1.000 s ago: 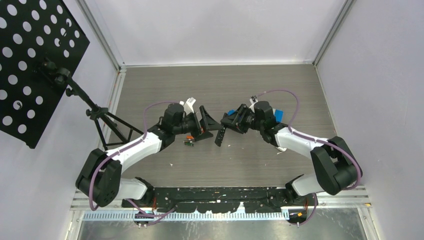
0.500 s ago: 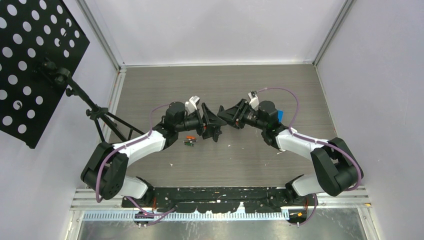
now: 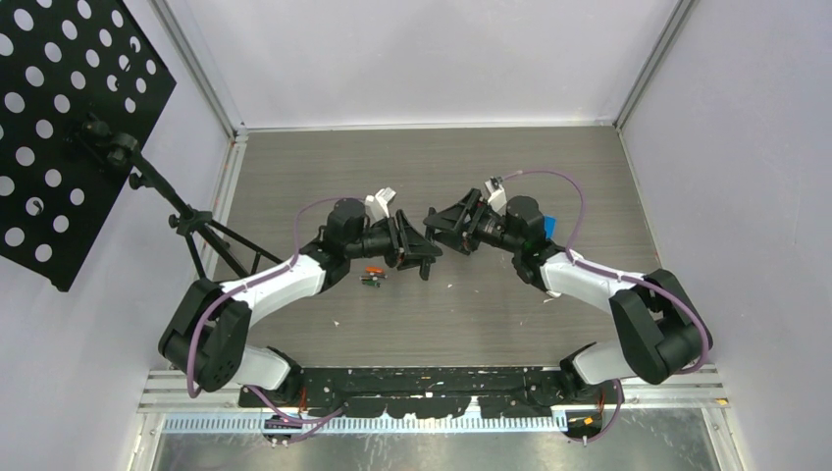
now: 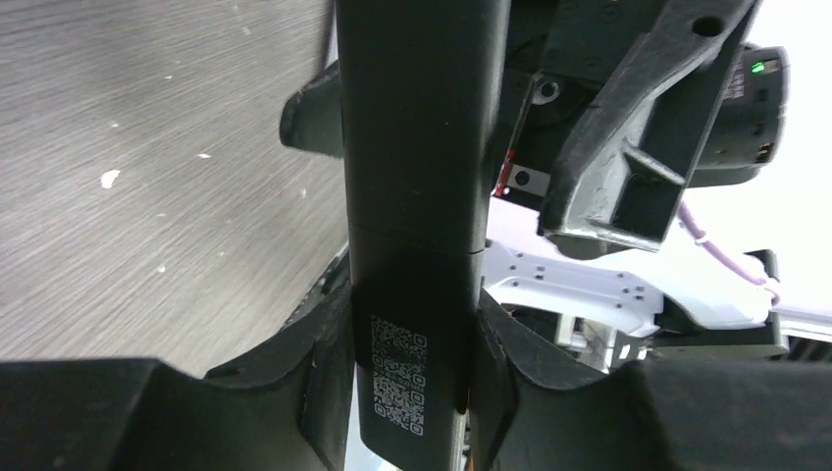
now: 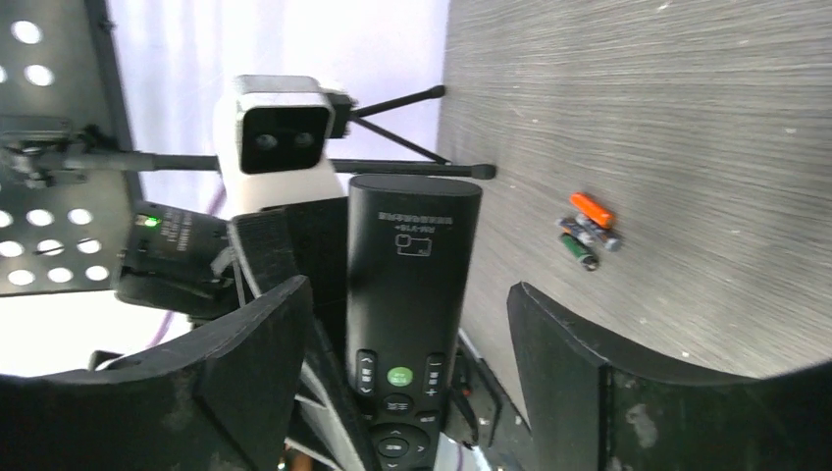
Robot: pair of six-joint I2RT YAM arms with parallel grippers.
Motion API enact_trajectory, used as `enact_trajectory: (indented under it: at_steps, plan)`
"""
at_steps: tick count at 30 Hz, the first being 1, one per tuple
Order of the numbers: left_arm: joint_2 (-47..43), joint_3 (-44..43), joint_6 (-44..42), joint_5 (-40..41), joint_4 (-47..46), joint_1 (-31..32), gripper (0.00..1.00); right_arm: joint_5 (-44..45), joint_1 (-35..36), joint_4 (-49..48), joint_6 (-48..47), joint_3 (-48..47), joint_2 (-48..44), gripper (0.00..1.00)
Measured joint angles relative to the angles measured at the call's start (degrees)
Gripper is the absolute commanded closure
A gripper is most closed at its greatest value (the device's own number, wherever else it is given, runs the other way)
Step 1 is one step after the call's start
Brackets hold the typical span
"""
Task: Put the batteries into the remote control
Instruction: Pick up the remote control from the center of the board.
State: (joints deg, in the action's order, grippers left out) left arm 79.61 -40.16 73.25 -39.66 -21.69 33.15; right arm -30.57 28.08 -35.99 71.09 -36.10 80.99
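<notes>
Lying in a tight little cluster on the grey wood-grain surface [image 3: 491, 314], the small cylindrical batteries [image 5: 587, 228], one orange-red and the rest dark green-black, sit untouched near the long black plastic remote control [image 5: 412, 285]. The remote is up off the surface, pinched across its width by the left jaws, which are closed on the end that bears a QR sticker. I'd guess it is held aloft like this so the other arm can get at its back cover. The right jaws are spread wide, one on either side of the remote's button face and, as far as I can tell, apart from it.

The left wrist view gives the remote's plain back, with a seam across it that looks to me like a cover not yet off. The right wrist view gives the buttons and the batteries, which the left one misses. Only the overhead view shows both arms meeting mid-surface.
</notes>
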Motion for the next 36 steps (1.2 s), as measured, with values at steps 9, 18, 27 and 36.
enact_trajectory:
  at_steps: [9, 18, 27, 36]
  plan:
    - [0.0, -16.0, -28.8, 8.9, 31.7, 2.1, 1.00, 7.1, 0.0, 24.9, -9.0, -8.5, -5.5, 0.20]
    - [0.6, -21.9, -46.6, 23.8, 50.9, 8.2, 1.00, 9.9, 0.6, 40.3, -9.0, -14.7, -5.3, 0.32]
    - [1.8, -24.5, -56.3, 34.7, 58.2, 13.0, 1.00, 9.5, 2.3, 47.1, -7.7, -17.8, -1.2, 0.34]
    - [-0.5, -24.5, -60.4, 39.1, 58.5, 15.0, 1.00, 4.5, 2.4, 46.6, -5.2, -17.8, 0.4, 0.44]
